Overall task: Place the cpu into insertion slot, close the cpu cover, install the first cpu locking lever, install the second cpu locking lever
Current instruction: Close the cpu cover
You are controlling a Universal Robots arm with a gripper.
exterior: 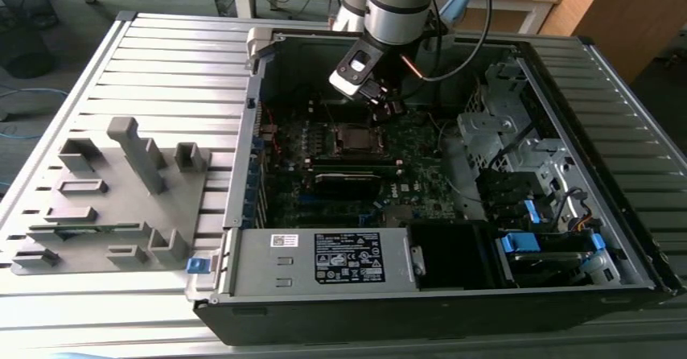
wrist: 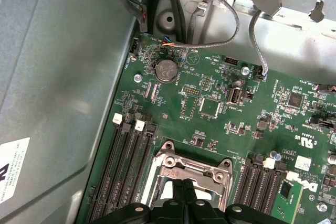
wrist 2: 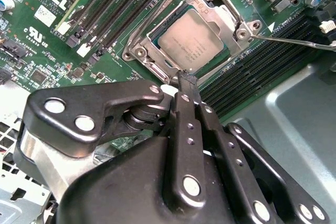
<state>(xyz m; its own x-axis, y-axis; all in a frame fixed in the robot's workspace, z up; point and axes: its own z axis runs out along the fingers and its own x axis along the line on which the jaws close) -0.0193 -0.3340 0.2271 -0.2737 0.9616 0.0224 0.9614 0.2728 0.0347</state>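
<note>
Your end effector, closed on nothing, is at the edge of the cpu cover; the cpu sits in the insertion slot, so I'd press straight down, gently

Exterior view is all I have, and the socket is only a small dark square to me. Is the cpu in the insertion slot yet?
Observer: Yes. In the second wrist view the cpu lies flat in it, with its silver face up.
Operator: And the cpu cover, is it up or down?
Observer: Down. The cpu cover lies flat around the chip, which shows through the cover's window.
</note>
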